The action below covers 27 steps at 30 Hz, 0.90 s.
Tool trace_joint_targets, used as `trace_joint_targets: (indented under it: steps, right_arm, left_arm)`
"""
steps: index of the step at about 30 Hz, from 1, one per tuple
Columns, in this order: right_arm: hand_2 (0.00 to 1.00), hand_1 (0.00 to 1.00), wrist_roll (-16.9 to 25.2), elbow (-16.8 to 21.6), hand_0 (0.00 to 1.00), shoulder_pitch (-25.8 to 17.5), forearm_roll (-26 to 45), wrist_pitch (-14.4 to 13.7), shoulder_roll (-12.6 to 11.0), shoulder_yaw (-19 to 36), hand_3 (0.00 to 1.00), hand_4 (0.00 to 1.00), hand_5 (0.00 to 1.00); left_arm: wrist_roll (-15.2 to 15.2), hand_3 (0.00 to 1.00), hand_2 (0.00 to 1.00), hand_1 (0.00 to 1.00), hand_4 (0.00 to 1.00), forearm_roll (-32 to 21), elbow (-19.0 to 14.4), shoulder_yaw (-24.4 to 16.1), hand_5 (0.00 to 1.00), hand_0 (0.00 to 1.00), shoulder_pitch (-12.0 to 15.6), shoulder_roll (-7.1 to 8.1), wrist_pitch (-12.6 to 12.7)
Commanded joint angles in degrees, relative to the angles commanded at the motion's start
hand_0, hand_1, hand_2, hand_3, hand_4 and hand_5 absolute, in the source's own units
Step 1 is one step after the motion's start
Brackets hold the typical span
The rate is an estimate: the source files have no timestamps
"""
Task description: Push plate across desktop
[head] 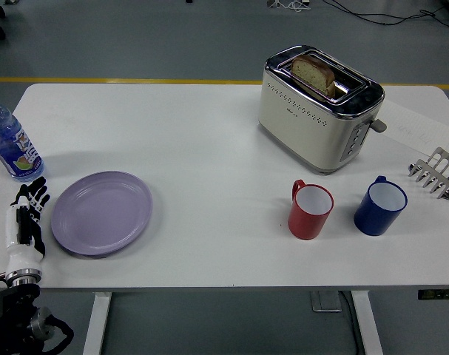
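Lilac plate (102, 213) bare | left hand (28, 218) relaxed, just beside | toaster (318, 109): 1 bread slice (314, 73)

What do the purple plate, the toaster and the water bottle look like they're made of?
The purple plate looks like glazed ceramic or melamine: smooth, evenly coloured, softly shiny. The toaster appears cream-painted metal with polished chrome trim that reflects light. The water bottle seems clear blue-tinted plastic, see-through, with a printed label.
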Motion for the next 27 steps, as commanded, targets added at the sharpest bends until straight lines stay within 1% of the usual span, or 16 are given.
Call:
trace_joint_targets:
  steps: [7,9,13,17,27]
  right_arm:
    - [0.598,0.484,0.0,0.0,0.517,0.1,0.3,0.0,0.0,-0.3,0.544,0.212,0.251]
    - [0.598,0.484,0.0,0.0,0.517,0.1,0.3,0.0,0.0,-0.4,0.544,0.212,0.251]
    - [0.598,0.485,0.0,0.0,0.518,0.1,0.4,-0.1,0.0,-0.5,0.544,0.212,0.251]
    - [0.598,0.485,0.0,0.0,0.518,0.1,0.5,-0.1,0.1,-0.6,0.544,0.213,0.25]
    - [0.598,0.485,-0.1,0.0,0.517,0.2,0.8,-0.3,0.1,-1.1,0.544,0.214,0.248]
  left_arm:
    - [0.0,0.744,0.855,0.861,0.499,-0.3,0.0,1.7,0.998,0.852,-0.6,-0.56,0.0]
    - [0.0,0.744,0.855,0.861,0.499,-0.3,0.0,1.9,0.998,0.852,-0.7,-0.65,0.0]
    - [0.0,0.742,0.856,0.861,0.494,-0.2,0.5,1.7,0.998,0.853,-1.5,-1.42,0.0]
    - [0.0,0.74,0.857,0.862,0.484,-0.3,0.4,2.0,0.993,0.852,-2.0,-1.85,0.0]
    - [0.0,0.741,0.861,0.862,0.483,-2.1,0.5,4.8,0.99,0.853,-3.2,-2.14,-0.2]
